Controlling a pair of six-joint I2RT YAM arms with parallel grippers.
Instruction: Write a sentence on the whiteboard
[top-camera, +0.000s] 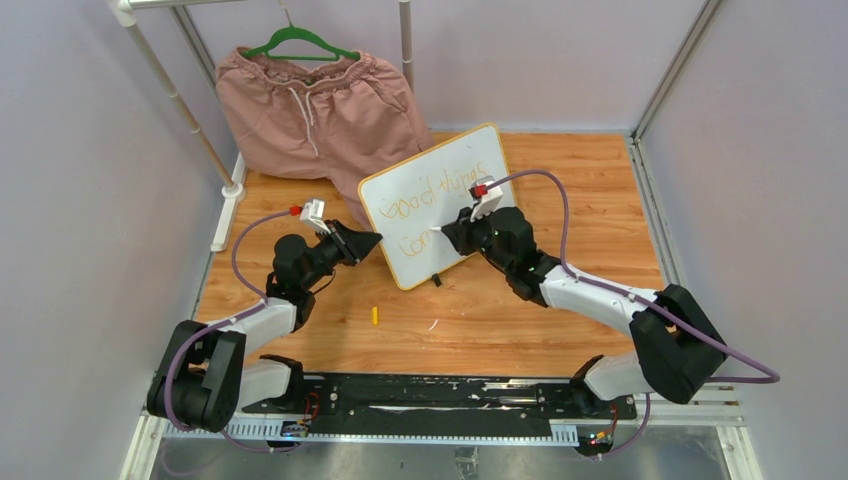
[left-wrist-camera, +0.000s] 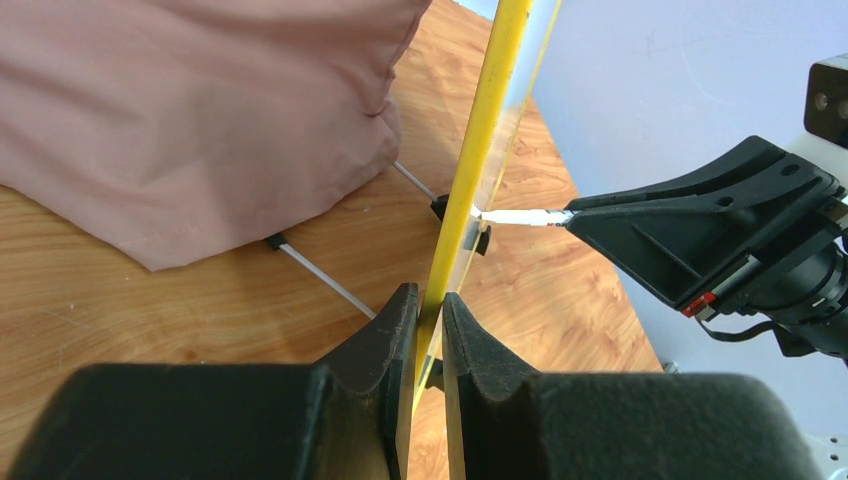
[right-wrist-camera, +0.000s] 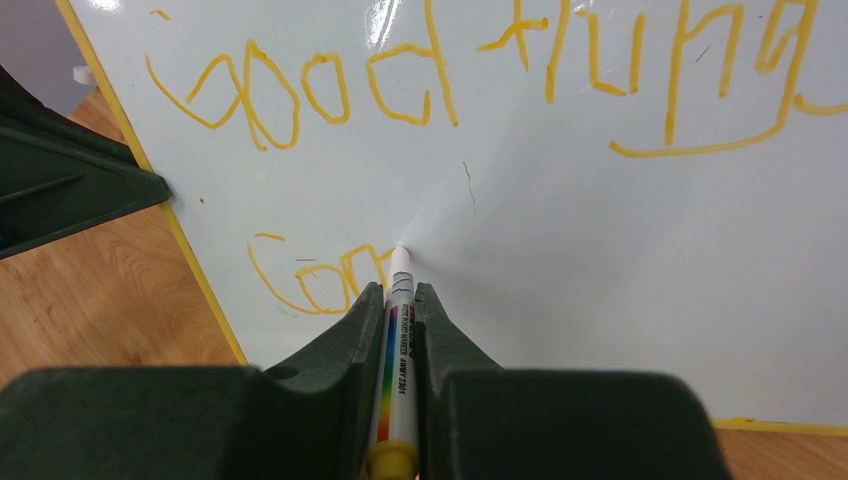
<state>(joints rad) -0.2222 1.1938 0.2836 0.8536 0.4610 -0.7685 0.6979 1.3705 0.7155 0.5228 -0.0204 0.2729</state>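
Whiteboard (top-camera: 430, 165) stands upright, long axis running near-left to far-right.

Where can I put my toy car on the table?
Best: the bare table at the back right, between the whiteboard and the right wall. Also front middle, before the whiteboard, near a yellow cap. Crowded: back left, covered by the pink shorts, and the centre, where the left pincer grips the whiteboard and the right pincer holds a marker.
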